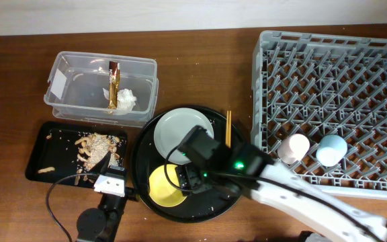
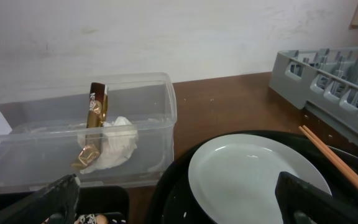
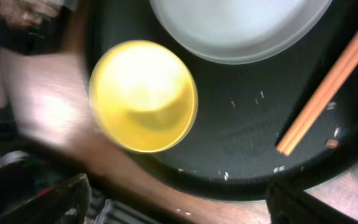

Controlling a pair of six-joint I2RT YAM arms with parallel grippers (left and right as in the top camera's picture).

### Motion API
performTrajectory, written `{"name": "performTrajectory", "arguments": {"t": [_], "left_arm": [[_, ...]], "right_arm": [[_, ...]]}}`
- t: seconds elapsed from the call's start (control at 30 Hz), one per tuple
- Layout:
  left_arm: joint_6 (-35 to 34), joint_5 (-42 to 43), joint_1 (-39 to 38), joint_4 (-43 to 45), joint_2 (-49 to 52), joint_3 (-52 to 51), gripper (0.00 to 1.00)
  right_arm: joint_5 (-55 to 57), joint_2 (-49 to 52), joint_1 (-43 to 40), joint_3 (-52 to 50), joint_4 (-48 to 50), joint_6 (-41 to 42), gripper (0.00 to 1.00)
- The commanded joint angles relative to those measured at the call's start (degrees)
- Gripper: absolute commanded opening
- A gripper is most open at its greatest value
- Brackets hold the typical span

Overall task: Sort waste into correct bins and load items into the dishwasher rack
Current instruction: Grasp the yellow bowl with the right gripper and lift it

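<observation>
**Yellow bowl waits under a wide right gripper**

The right gripper (image 3: pixel 176 190) hangs over the small yellow bowl (image 3: pixel 143 96) with its jaws spread wide, holding nothing. That stance suits a descent onto the bowl's rim, which I judge to be the step in hand. The bowl stands upright on the round black tray (image 3: pixel 241 143), just beside the grey-green plate (image 3: pixel 241 28). The chopsticks (image 3: pixel 328 81) lie to the plate's right.

The left gripper (image 2: pixel 179 186), also wide and empty, is held well up at the tray's left side, clear of the right arm.

Further out, the wrapper (image 2: pixel 95 118) and tissue (image 2: pixel 117 146) lie in the clear tub (image 1: pixel 66 67), and the food scraps (image 1: pixel 96 144) lie in the black rectangular tray (image 1: pixel 39 151), so the waste looks sorted.

The pink cup (image 1: pixel 294 148) and blue cup (image 1: pixel 330 150) sit side by side in the rack (image 1: pixel 334 60) on the worktop (image 1: pixel 200 60). The bowl, plate and chopsticks are not yet loaded.
</observation>
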Motion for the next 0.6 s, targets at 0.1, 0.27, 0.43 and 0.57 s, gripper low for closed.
{"name": "performTrajectory", "arguments": {"t": [0.1, 0.27, 0.43, 0.57], "left_arm": [[1.09, 0.59, 0.35, -0.17, -0.44, -0.24, 1.00], [1.07, 0.59, 0.35, -0.17, -0.44, -0.24, 1.00], [1.07, 0.59, 0.35, -0.17, -0.44, -0.24, 1.00], [1.07, 0.59, 0.35, -0.17, -0.44, -0.24, 1.00]], "right_arm": [[-0.98, 9.77, -0.39, -4.68, 10.69, 5.44, 0.68], [-2.73, 20.90, -1.11, -4.68, 12.11, 8.26, 0.38], [-4.37, 20.02, -1.27, -4.59, 12.28, 8.17, 0.04], [2.08, 9.84, -4.28, -3.45, 6.99, 6.47, 0.04]]}}
